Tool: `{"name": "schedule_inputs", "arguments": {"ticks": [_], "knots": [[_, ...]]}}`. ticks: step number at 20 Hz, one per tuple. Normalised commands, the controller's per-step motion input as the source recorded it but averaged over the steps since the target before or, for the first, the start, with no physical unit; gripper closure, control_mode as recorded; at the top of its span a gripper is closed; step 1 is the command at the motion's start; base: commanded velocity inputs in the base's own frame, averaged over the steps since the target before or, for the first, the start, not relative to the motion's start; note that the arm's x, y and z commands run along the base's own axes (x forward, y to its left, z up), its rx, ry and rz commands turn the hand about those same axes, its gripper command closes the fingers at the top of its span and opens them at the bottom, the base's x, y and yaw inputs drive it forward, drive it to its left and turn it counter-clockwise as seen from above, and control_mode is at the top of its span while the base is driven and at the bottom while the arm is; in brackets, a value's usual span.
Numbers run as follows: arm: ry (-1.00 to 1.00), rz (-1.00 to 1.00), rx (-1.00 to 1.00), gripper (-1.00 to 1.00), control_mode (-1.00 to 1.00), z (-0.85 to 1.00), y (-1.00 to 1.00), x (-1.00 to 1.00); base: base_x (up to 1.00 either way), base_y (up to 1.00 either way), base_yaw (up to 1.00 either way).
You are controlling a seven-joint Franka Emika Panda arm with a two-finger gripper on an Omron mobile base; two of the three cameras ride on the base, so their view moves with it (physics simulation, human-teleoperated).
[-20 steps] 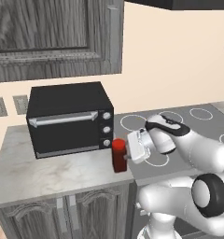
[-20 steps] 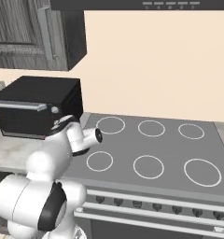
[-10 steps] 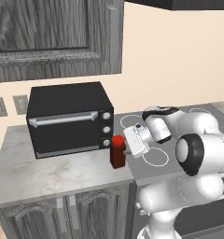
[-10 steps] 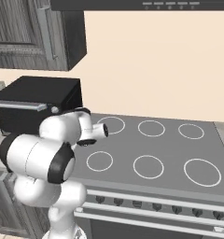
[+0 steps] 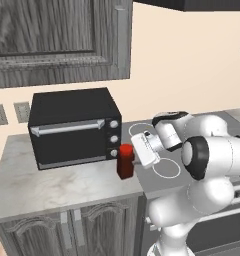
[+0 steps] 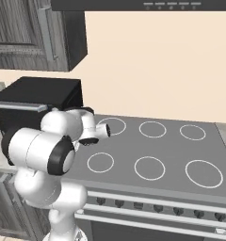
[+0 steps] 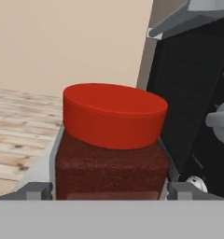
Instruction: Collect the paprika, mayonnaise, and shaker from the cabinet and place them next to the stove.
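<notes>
just paprika (image 5: 125,160) — upright beside stove (image 5: 167,167)

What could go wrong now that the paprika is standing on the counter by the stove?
The tool is still closed around the paprika; a sideways pull-out could tip the slim bottle. It stands near the counter front edge, so a knock might send it off. The toaster oven close behind limits room.
</notes>
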Motion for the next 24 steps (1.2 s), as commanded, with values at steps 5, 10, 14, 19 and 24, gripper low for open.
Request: {"name": "schedule_inputs", "arguments": {"ticks": [5, 10, 14, 19, 24], "knots": [[-0.09, 0.00, 0.00, -1.00, -1.00, 0.00, -0.09, 0.00, 0.00, 0.00, 0.00], [-0.04, 0.00, 0.00, -1.00, -1.00, 0.17, -0.22, 0.00, 0.00, 0.00, 0.00], [0.00, 0.00, 0.00, -1.00, -1.00, 0.39, -0.10, 0.00, 0.00, 0.00, 0.00], [-0.01, 0.00, 0.00, -1.00, -1.00, 0.51, -0.20, 0.00, 0.00, 0.00, 0.00], [-0.08, 0.00, 0.00, -1.00, -1.00, 0.62, -0.30, -0.31, 0.00, 0.00, 0.00]]}}
